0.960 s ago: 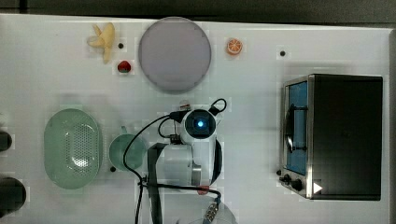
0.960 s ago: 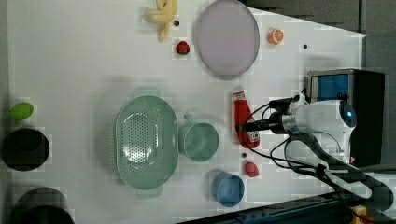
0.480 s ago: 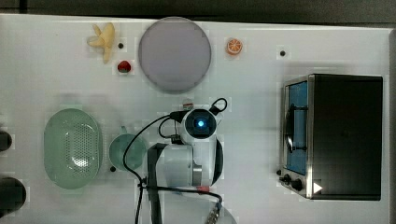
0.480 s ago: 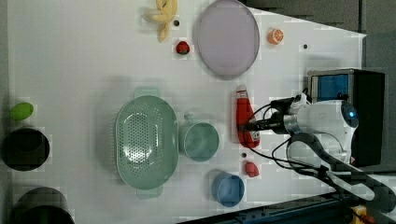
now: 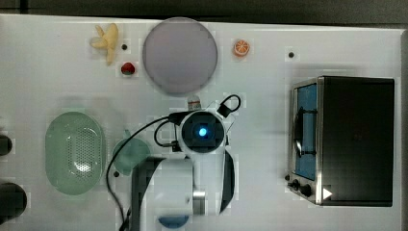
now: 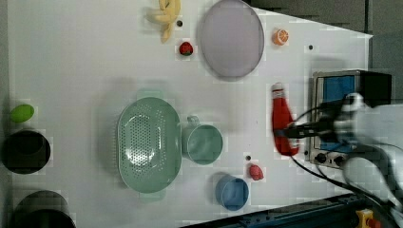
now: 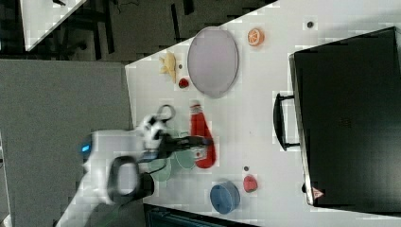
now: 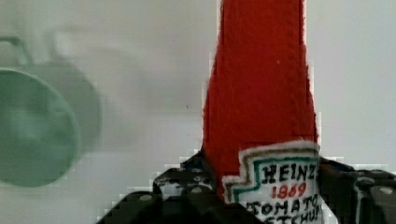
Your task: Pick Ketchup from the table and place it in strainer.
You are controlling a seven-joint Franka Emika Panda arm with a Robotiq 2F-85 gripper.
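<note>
One red Ketchup bottle held tight, not yet in its basket.

Clamped by the jaws of the gripper on both sides of the label, seen close up in the wrist view, red neck pointing away. Held near the round teal cup, lifted well above the white worktop. Picking up looks done; carrying and dropping still left. Past the cup, the pale green strainer, with nothing inside, well apart from the bottle. Farther off, a grey plate, a small red fruit, an orange slice and a black oven.
</note>
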